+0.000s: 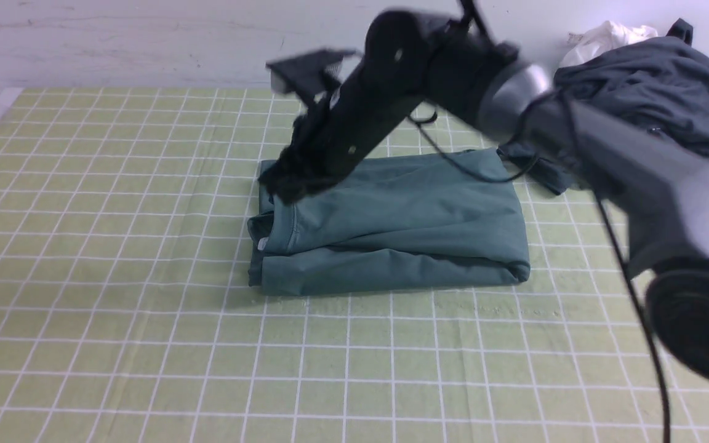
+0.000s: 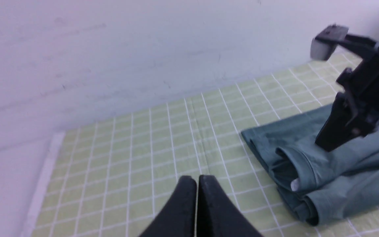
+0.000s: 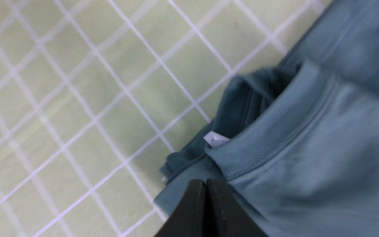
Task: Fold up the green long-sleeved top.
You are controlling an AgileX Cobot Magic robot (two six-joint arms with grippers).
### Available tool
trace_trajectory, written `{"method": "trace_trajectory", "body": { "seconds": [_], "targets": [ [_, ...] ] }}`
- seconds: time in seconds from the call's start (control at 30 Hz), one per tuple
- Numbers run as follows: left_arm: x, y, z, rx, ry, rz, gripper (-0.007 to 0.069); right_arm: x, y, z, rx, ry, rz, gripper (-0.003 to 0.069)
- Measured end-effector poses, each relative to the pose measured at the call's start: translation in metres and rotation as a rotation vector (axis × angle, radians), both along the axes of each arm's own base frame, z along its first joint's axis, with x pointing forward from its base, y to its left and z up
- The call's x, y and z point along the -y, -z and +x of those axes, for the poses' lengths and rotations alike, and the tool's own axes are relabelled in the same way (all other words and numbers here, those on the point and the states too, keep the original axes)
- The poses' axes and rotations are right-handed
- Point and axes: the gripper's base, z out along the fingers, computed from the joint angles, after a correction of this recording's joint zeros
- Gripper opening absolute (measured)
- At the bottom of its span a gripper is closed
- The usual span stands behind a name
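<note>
One green long-sleeved top [image 1: 404, 227], a thick folded rectangle; left fingers [image 2: 183, 207], right fingers [image 3: 192, 210] closed, apparently empty.

the green long-sleeved top [image 1: 404, 227] lies folded into a flat rectangle, collar and white label at its left end

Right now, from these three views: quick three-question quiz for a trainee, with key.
1. Which pincer is over the green long-sleeved top? A) left B) right C) both
2. True or false: the top lies spread out flat, unfolded.
3. Fill in: the left pincer is ___.
Key: 1 B, the right pincer. 2 False, it is folded into a compact bundle. 3 Shut.
</note>
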Motion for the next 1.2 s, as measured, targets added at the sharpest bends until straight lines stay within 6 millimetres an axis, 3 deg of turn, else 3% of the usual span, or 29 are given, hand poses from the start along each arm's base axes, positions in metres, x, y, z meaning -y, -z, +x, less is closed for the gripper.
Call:
{"method": "trace_trajectory", "body": {
  "seconds": [0.03,0.1,0.13,0.23,0.3,0.4,0.53,0.73,0.9,1.03,1.2],
  "targets": [
    [0.000,0.005,-0.005,0.025,-0.001,0.016,-0.0004,0.009,-0.016,-0.001,0.029,0.003,0.012,-0.0016],
    [-0.001,0.017,-0.012,0.062,-0.004,0.036,-0.0004,0.050,-0.084,-0.012,0.147,0.049,0.090,-0.0016],
    [-0.002,0.022,-0.014,0.071,-0.006,0.038,-0.0004,0.060,-0.094,-0.011,0.166,0.067,0.098,-0.0016],
    [-0.003,0.036,-0.021,0.139,-0.019,0.040,-0.0004,0.131,-0.160,-0.027,0.297,0.190,0.153,-0.0016],
    [-0.004,0.042,-0.023,0.178,-0.027,0.038,-0.0004,0.173,-0.186,-0.036,0.357,0.277,0.161,-0.0016],
    [-0.004,0.050,-0.022,0.200,-0.035,0.036,-0.0004,0.220,-0.219,-0.057,0.437,0.377,0.182,-0.0016],
    [-0.004,0.055,-0.021,0.198,-0.037,0.025,-0.0004,0.261,-0.239,-0.088,0.488,0.472,0.214,-0.0016],
    [-0.005,0.056,-0.021,0.203,-0.039,0.008,-0.0004,0.259,-0.229,-0.137,0.623,0.407,0.256,-0.0016],
    [-0.004,0.057,-0.021,0.197,-0.038,0.007,-0.0004,0.255,-0.191,-0.182,0.877,0.382,0.159,-0.0016],
    [-0.004,0.059,-0.021,0.178,-0.035,0.008,-0.0004,0.258,-0.137,-0.207,1.010,0.435,0.077,-0.0016],
    [-0.004,0.059,-0.021,0.170,-0.033,0.008,-0.0004,0.272,-0.050,-0.235,0.961,0.617,0.089,-0.0016]
  ]
}}
